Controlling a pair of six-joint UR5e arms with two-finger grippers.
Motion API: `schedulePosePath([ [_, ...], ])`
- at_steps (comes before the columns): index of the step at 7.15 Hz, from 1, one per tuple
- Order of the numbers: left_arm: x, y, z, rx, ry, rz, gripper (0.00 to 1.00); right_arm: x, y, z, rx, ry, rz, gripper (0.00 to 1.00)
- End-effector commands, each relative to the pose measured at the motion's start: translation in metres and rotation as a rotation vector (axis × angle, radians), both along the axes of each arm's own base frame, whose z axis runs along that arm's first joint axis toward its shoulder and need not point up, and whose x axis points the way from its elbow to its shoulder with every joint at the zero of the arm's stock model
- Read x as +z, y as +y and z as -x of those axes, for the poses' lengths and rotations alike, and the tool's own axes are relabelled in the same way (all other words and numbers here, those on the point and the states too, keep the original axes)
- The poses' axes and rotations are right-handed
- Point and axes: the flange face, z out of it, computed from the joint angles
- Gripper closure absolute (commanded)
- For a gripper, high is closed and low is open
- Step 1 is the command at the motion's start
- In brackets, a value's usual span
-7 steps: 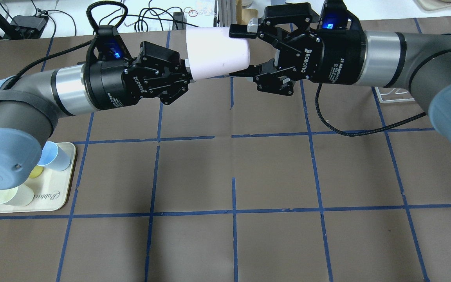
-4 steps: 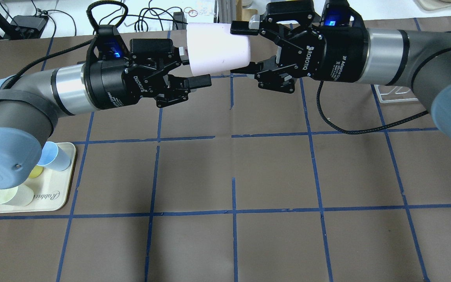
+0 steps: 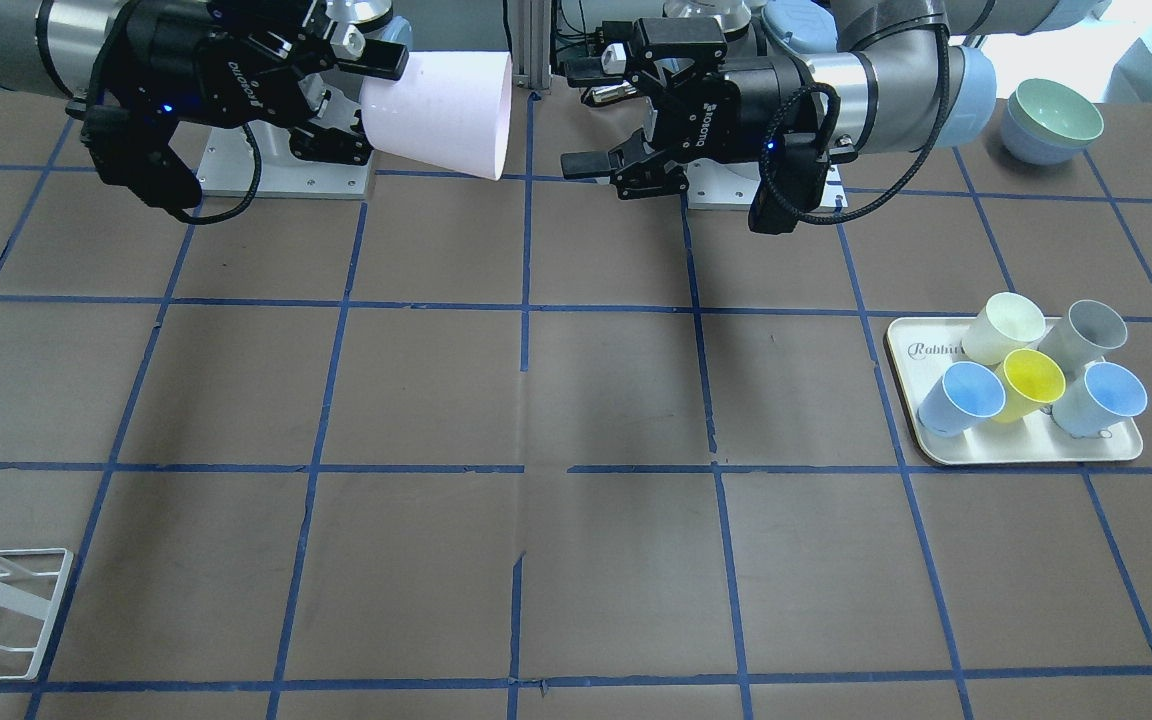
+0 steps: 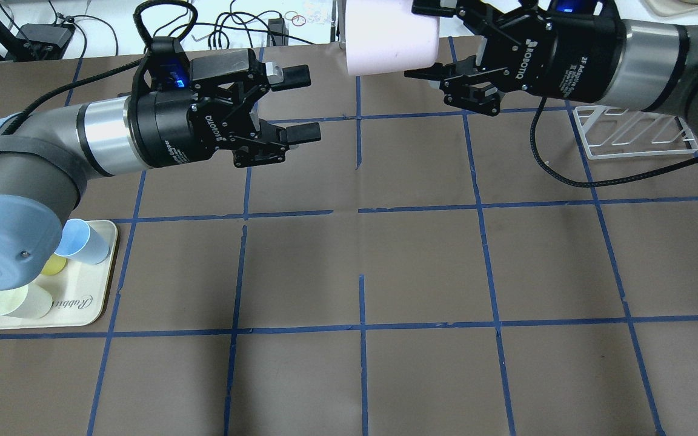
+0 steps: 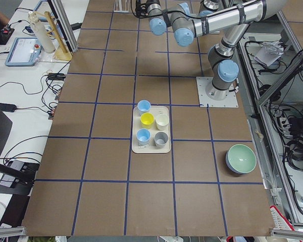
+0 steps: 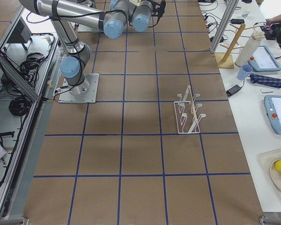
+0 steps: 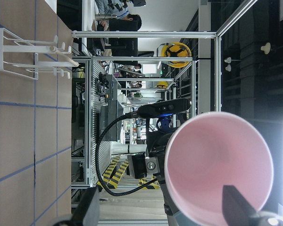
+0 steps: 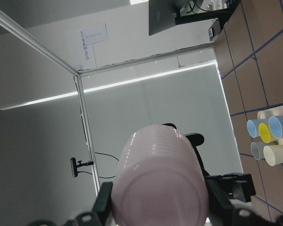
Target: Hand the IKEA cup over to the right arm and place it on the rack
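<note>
While left tool [image 4: 302, 104] gapes, cup [image 4: 388, 36] seems gripped.

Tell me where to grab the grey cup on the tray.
Probably by the rim, from above. The grey cup stands mouth-up at a corner of the tray, with other cups close on two sides, so one finger inside and one on its free outer wall.

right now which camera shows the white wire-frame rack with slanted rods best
Exterior right: the white wire-frame rack stands whole and unobstructed, pegs visible. Overhead shows it partly hidden behind the right arm. Front-facing crops it at the lower-left corner. The left wrist view shows it sideways at the edge. The right wrist view misses it.
</note>
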Motion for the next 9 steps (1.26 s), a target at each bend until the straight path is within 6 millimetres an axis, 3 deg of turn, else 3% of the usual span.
schedulePosePath([
  [1, -0.006, 0.002, -0.003, -0.053, -0.211, 0.085, 0.16, -0.008, -0.006, 0.047, -0.056, 0.1, -0.03, 1.0],
  [3, -0.011, -0.005, -0.013, -0.01, -0.523, 0.057, 0.12, -0.006, -0.003, 0.089, -0.005, 0.44, -0.067, 1.0],
  [4, -0.014, -0.008, -0.015, -0.008, -0.642, 0.059, 0.12, -0.003, 0.0, 0.096, 0.039, 0.576, -0.072, 1.0],
  [6, 0.011, -0.024, -0.015, -0.056, -1.015, 0.045, 0.09, -0.011, 0.001, 0.119, 0.099, 0.92, -0.048, 1.0],
  [8, 0.036, -0.039, -0.029, -0.115, -1.235, -0.034, 0.01, -0.018, 0.005, 0.14, 0.176, 1.171, -0.046, 1.0],
  [9, 0.046, -0.042, -0.035, -0.141, -1.348, -0.057, 0.0, -0.018, 0.002, 0.156, 0.24, 1.343, 0.04, 1.0],
])
